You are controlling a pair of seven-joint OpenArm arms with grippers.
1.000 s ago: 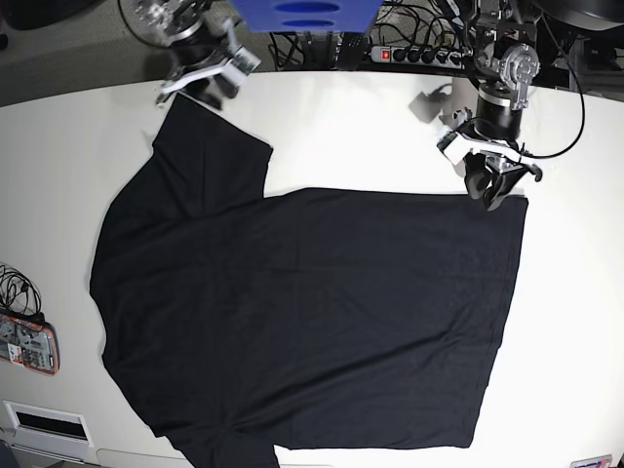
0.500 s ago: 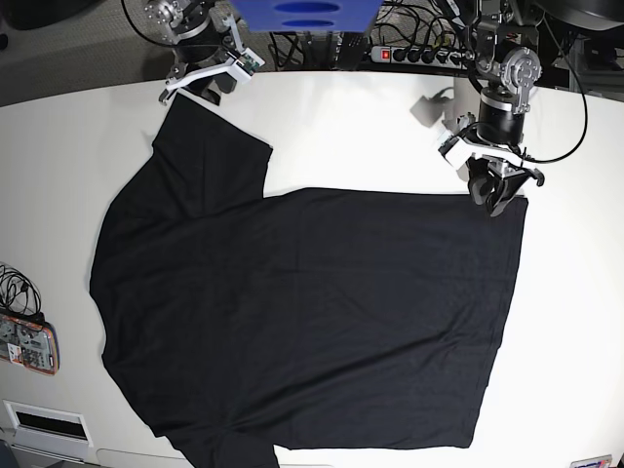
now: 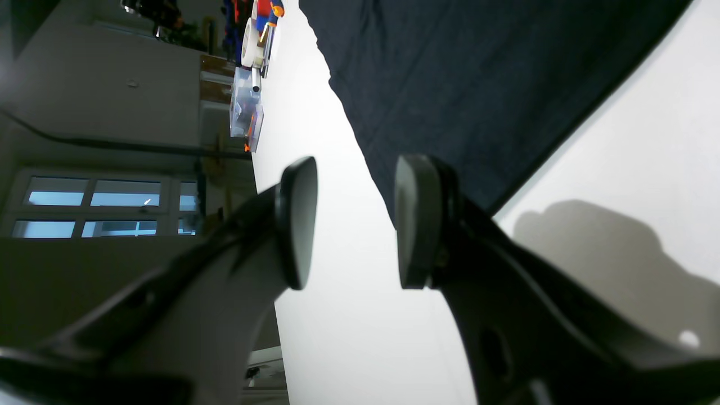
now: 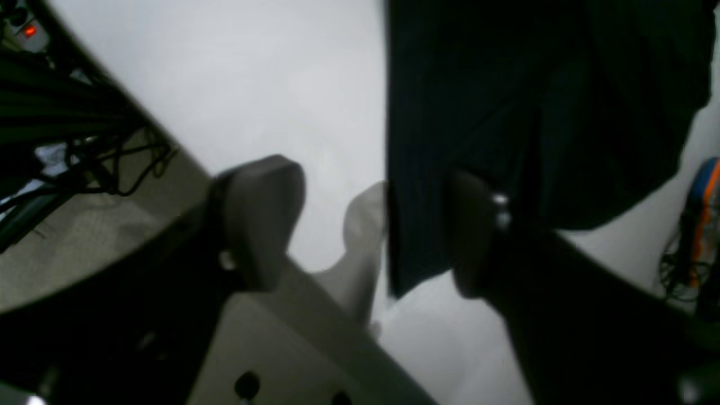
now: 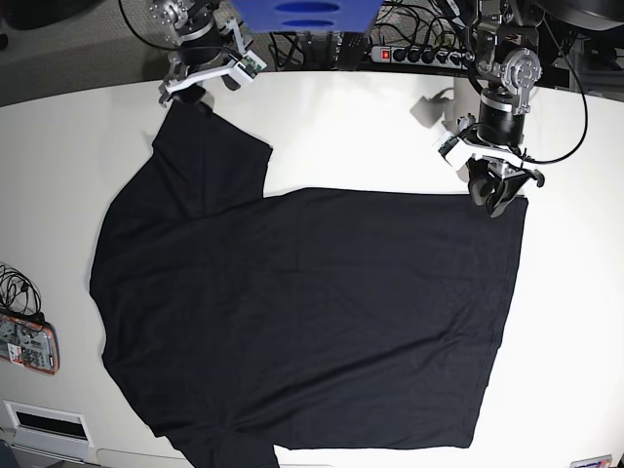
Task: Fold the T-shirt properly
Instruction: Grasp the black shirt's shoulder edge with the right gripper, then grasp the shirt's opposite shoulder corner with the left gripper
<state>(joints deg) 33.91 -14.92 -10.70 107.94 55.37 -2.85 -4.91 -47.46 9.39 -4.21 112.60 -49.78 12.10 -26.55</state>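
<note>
Left wrist view: the left gripper (image 3: 351,222) hangs with its jaws parted and nothing between them, over bare table (image 3: 360,337) just off a corner of the T-shirt (image 3: 478,84).

Right wrist view: the right gripper (image 4: 365,236) stands spread wide and empty, the cloth edge running between its fingers.

Base view: the black shirt lies flat across the table's middle, reaching its near edge.

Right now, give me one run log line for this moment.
T-shirt: flat on table, unfolded | left hand: open at hem corner, nothing held | right hand: open at sleeve edge
</note>
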